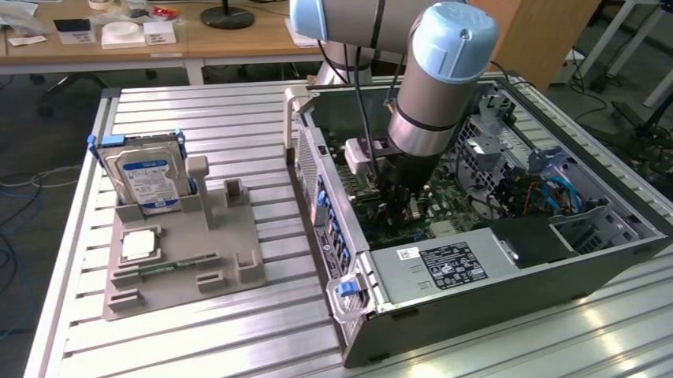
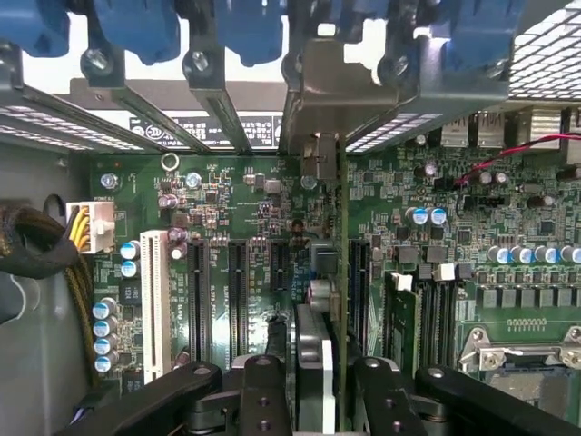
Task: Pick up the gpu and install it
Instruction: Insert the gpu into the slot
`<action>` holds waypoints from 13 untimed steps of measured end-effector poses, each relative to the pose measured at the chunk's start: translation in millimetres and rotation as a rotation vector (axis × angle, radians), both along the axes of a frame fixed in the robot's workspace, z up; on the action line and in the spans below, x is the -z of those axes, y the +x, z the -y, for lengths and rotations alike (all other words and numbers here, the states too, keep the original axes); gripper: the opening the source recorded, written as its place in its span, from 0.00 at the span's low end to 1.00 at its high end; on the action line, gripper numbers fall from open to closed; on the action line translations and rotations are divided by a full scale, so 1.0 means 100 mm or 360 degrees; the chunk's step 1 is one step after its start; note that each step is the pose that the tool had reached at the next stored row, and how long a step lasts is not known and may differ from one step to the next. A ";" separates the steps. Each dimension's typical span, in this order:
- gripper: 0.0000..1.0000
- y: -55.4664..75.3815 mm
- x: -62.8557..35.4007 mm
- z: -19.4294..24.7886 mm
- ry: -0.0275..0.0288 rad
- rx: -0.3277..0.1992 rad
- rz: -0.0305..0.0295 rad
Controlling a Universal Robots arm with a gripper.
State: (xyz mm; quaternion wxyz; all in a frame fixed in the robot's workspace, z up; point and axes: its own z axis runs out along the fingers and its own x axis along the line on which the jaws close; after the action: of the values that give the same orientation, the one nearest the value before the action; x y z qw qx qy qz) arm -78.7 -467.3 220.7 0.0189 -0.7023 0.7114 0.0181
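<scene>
Straddling gpu (image 2: 313,363), gripper (image 2: 313,381) fingers (image 2: 263,391) sit part-open on either side of card edge; true clamp cannot be confirmed. Card stands upright in motherboard (image 2: 227,209) slot, bracket (image 2: 318,100) at rear case wall. Judgement: seat well by pressing straight down, card square to slot, bracket aligned, no twisting. Computer case (image 1: 505,283) lies open on table (image 1: 210,110)

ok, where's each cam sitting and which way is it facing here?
Exterior view: off the arm, raised, looking down across the slatted table at the open computer case and grey parts holder; the arm reaches into the case.
Wrist view: on the wrist, inside the case, facing the motherboard; the hand straddles the gpu, seen edge-on.
Shared: the motherboard, the hand.
</scene>
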 end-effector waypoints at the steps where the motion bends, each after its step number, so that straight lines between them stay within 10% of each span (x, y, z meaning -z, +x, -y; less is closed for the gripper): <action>1: 0.34 0.00 -0.021 0.001 -0.00007 0.0000 -0.00002; 13: 0.34 0.00 0.014 -0.001 -0.00058 0.0000 0.00012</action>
State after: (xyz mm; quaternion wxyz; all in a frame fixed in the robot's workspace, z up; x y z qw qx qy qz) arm -78.7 -467.3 219.3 0.0179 -0.7024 0.7114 0.0165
